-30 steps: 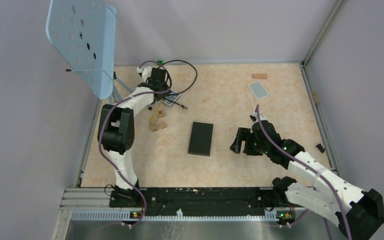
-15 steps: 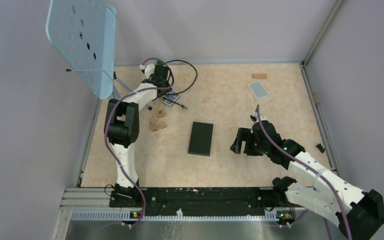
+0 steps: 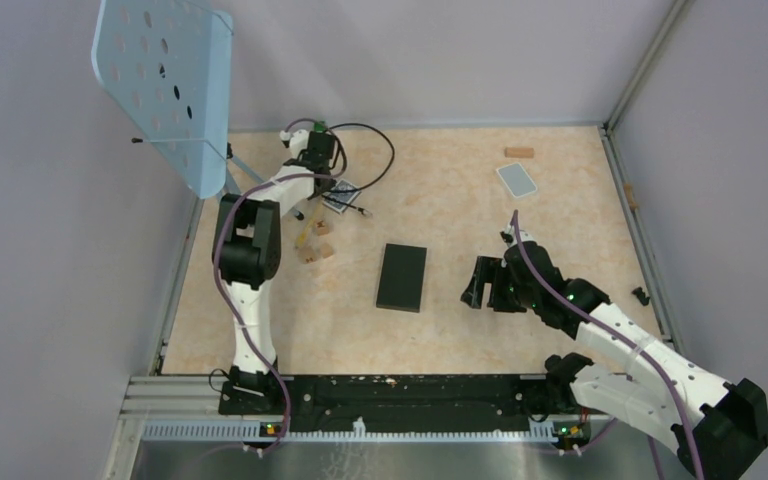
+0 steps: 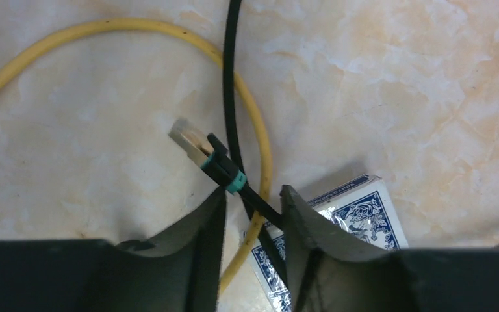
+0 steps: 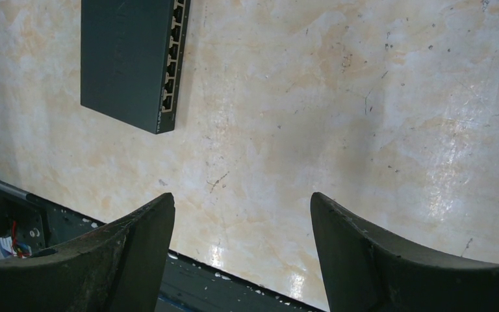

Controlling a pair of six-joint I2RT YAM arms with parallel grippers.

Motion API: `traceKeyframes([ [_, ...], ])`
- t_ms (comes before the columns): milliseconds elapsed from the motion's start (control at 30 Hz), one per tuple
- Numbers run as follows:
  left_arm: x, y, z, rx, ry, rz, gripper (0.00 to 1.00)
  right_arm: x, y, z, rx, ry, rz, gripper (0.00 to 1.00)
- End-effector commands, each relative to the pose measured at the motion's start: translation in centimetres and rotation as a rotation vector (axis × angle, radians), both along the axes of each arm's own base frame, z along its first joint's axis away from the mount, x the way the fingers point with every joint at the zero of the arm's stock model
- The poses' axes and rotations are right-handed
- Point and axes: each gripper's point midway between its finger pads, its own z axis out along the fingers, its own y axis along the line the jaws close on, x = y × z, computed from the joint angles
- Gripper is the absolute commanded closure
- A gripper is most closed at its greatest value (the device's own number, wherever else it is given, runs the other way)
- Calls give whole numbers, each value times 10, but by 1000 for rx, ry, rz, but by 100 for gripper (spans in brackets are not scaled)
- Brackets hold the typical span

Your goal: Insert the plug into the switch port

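1. The plug [image 4: 190,138] is lying on the surface [image 3: 460,200] in the far-left corner, with its clear tip pointing away from the left gripper [image 4: 252,195]. Its black cable [image 4: 229,65] is running back between the jaws.
2. The left gripper is standing part-open astride that cable and is not clamping it, as far as the view shows.
3. The switch [image 3: 402,277] is sitting mid-surface, well apart from the plug. Its port row [image 5: 171,65] is showing along one narrow edge, and every socket looks empty.
4. The right gripper [image 5: 240,247] is hovering near the switch, wide open and holding nothing.
5. Judgement: the task is at an early stage. Grasping, carrying, aligning and inserting are all remaining.
6. A yellow cable [image 4: 104,26] is looping round the plug, and a boxed pack of playing cards [image 4: 357,208] is lying just beside the jaws. The back wall and the perforated panel [image 3: 165,80] are crowding the left arm. Bare surface is lying open toward the switch.
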Motion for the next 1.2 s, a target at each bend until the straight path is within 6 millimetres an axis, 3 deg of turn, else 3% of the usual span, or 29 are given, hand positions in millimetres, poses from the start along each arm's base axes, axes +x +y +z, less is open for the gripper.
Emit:
traceKeyframes([
  [0,17,3,12,35,-32,-29,69,6,2,7,12,-26,-7,25],
  [100,16,9,18,64,-30,-15,88,6,4,7,21,-25,-3,25],
  [300,15,17,48,103,-74,-9,89,7,5,9,33,-29,-9,25],
  [433,16,13,77,94,-128,-40,97,6,5,9,33,-28,-9,25],
  [567,14,5,109,62,-187,-97,100,6,4,10,37,-32,-12,25],
  [700,8,-16,140,24,-257,-211,100,6,2,15,30,-47,-14,25],
  [833,-6,-52,183,-11,-354,-383,100,12,3,39,34,-134,28,25],
  [967,-37,-112,224,-59,-430,-617,100,21,17,94,130,-334,120,24],
  [1067,-82,-174,246,-126,-459,-850,100,21,26,146,219,-539,194,23],
  [1167,-132,-214,252,-222,-455,-994,100,14,33,193,314,-748,270,21],
])
